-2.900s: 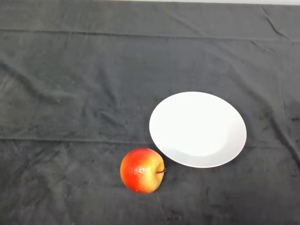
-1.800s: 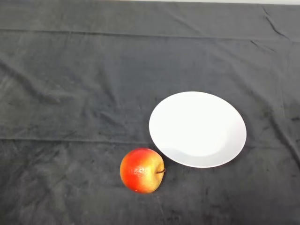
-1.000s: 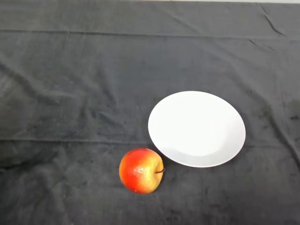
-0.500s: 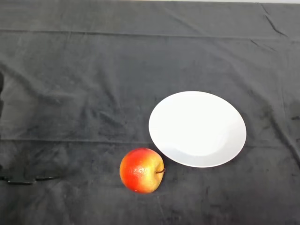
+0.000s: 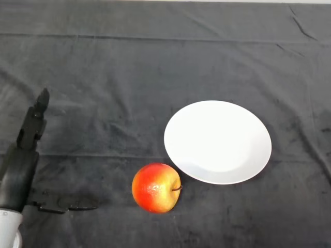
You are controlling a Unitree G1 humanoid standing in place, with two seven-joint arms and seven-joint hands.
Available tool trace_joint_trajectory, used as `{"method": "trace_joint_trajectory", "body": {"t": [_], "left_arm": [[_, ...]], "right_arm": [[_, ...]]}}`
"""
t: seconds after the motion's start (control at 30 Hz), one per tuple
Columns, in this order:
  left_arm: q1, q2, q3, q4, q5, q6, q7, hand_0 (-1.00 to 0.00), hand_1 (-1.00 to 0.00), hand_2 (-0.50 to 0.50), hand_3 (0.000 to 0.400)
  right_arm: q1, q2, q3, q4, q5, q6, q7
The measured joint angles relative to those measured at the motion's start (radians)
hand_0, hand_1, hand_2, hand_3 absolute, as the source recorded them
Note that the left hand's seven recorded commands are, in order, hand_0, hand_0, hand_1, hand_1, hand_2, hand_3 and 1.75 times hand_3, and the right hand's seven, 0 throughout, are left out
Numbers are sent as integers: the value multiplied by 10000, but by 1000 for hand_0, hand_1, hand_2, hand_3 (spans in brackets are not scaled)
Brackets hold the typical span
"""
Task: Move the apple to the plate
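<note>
A dark cloth (image 5: 129,77) is covering the table, where the apple (image 5: 156,188) is lying just beside the empty plate (image 5: 217,142), and it is being risked that the left hand (image 5: 23,155), held with straight, open fingers well apart, knocks it rolling away.

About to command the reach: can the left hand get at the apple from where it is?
Probably yes. The hand is at the left edge with fingers straight, and only bare cloth lies between it and the apple.
</note>
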Motion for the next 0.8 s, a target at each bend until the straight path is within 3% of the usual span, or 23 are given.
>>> {"method": "trace_joint_trajectory", "body": {"t": [0.8], "left_arm": [[-37,-119,-1433,-13,89,535,-96,0,0,0,0]], "right_arm": [[0,0,0,-5,0,0,-4]]}}
